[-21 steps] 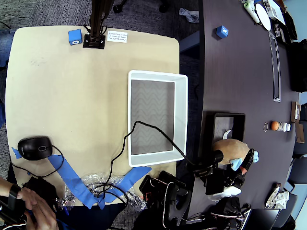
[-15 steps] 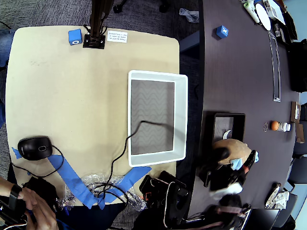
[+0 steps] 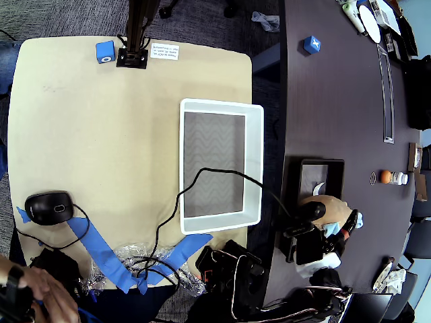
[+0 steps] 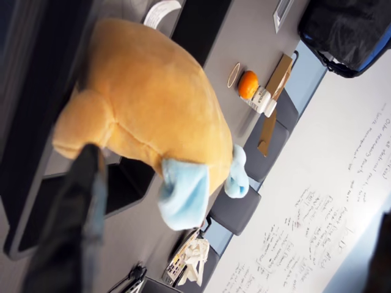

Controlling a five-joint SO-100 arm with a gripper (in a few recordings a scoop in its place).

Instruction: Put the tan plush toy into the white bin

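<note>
Clearly the gripper (image 3: 335,232) is open at the tan plush toy (image 3: 328,210) beside the black tray (image 3: 294,182), well apart from the white bin (image 3: 253,161).

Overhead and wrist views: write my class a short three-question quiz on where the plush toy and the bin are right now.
1. True or false: the tan plush toy already lies inside the white bin.
2. In the overhead view, the gripper is: A) over the bin; B) at the toy beside the black tray; C) by the computer mouse.
3. What colour are the toy's paws in the wrist view?

Key: 1 false; 2 B; 3 light blue.
</note>
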